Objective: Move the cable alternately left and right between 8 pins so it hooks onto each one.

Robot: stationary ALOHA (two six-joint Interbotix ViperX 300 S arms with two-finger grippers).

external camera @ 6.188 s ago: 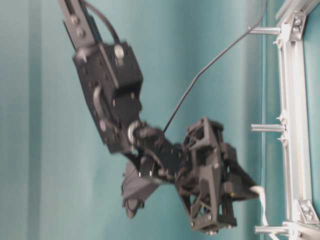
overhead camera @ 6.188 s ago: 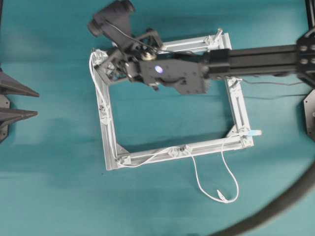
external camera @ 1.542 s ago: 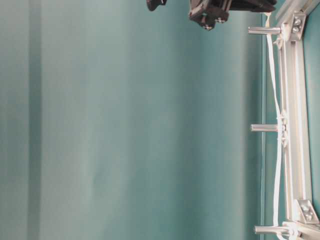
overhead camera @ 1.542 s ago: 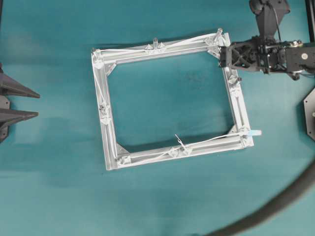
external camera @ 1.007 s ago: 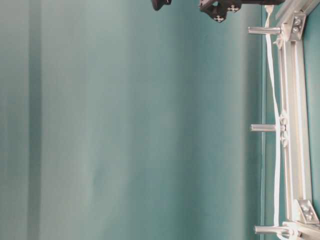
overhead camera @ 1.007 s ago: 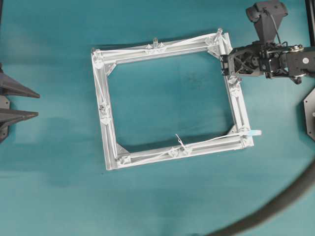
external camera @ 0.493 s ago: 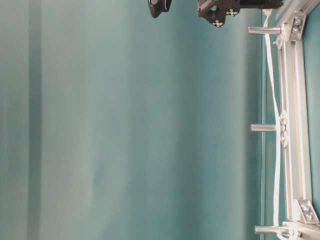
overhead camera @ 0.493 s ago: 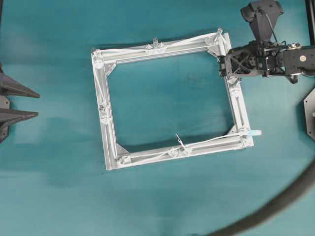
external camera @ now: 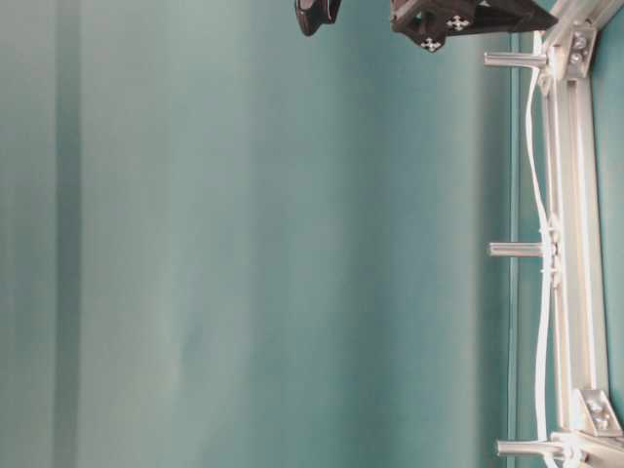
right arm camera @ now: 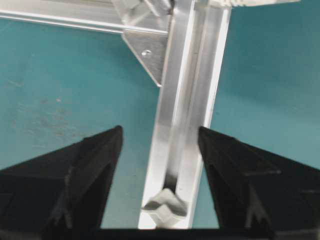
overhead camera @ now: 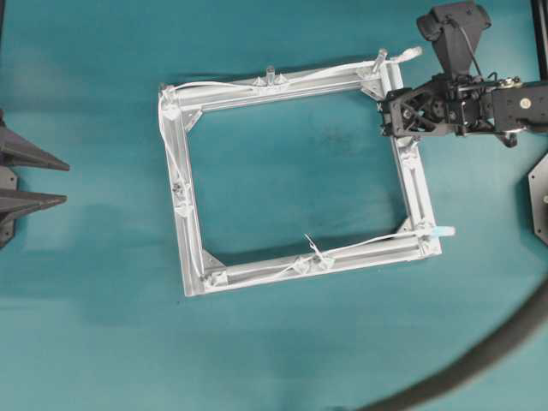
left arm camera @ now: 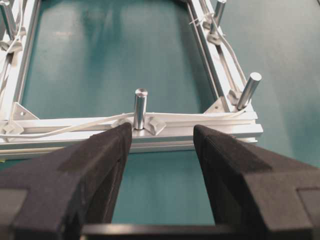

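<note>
The square silver frame [overhead camera: 193, 248] lies mid-table with upright pins such as one [overhead camera: 270, 73] on the far rail. The thin white cable [overhead camera: 224, 85] runs round the rails; its connector end [overhead camera: 411, 53] lies loose beyond the top-right corner pin [overhead camera: 381, 56], and its pale blue tip [overhead camera: 443, 231] sticks out at the bottom-right corner. My right gripper [overhead camera: 387, 111] is open over the right rail [right arm camera: 186, 100], holding nothing. My left gripper [overhead camera: 65, 181] waits open at the left edge, facing a pin [left arm camera: 140, 107] and the cable [left arm camera: 65, 129] on the near rail.
A thick black hose [overhead camera: 484, 355] curves across the bottom-right corner of the table. A dark arm base [overhead camera: 539, 193] sits at the right edge. In the table-level view the right gripper [external camera: 458, 19] hangs near the top pin [external camera: 512, 60].
My right gripper has opened and let go of the cable. The connector end has sprung up past the top-right corner pin, and the cable on the far rail has slackened.
</note>
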